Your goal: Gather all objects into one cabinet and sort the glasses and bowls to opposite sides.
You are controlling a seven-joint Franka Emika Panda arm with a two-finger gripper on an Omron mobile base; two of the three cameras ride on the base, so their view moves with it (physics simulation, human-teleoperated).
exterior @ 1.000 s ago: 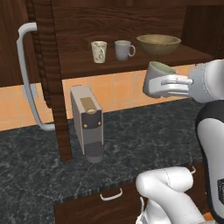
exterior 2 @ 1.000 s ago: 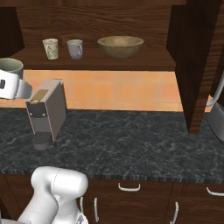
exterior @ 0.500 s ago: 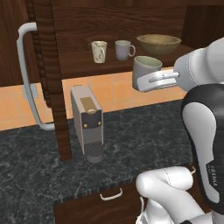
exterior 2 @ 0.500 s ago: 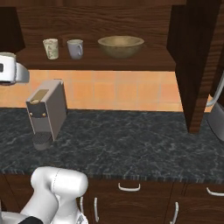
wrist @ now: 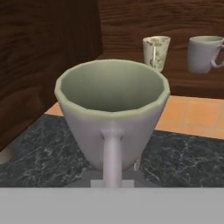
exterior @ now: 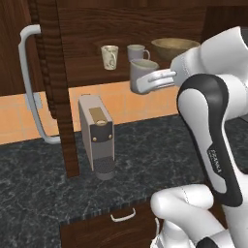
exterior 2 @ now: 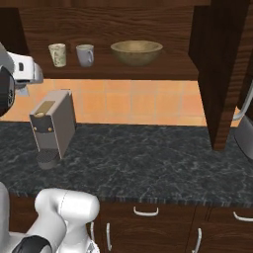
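My gripper [exterior: 151, 81] is shut on the pale greenish-white cup [exterior: 141, 73] and holds it upright in the air just in front of the cabinet's shelf [exterior: 145, 65]. In the hand view this cup [wrist: 111, 109] is close up, with its handle toward the camera. On the shelf stand a cream patterned cup [exterior: 110, 56], a grey mug [exterior: 137, 51] and, to their right, the wide tan bowl [exterior: 175, 47]. The held cup hangs slightly below and in front of the grey mug. From the left, the cream cup [exterior 2: 57, 54], grey mug [exterior 2: 85, 55] and bowl [exterior 2: 136, 52] line the shelf.
The cabinet's open door [exterior: 55, 72] with its white bar handle [exterior: 30, 82] juts out at the left. A grey coffee machine [exterior: 97, 133] stands on the dark stone counter [exterior: 145, 155] under the shelf. Another dark cabinet side [exterior 2: 225, 74] hangs at the right.
The arm has carried the pale cup to the left and a little upward, from right of the shelf's front to just before the grey mug. The things on the shelf have not moved.
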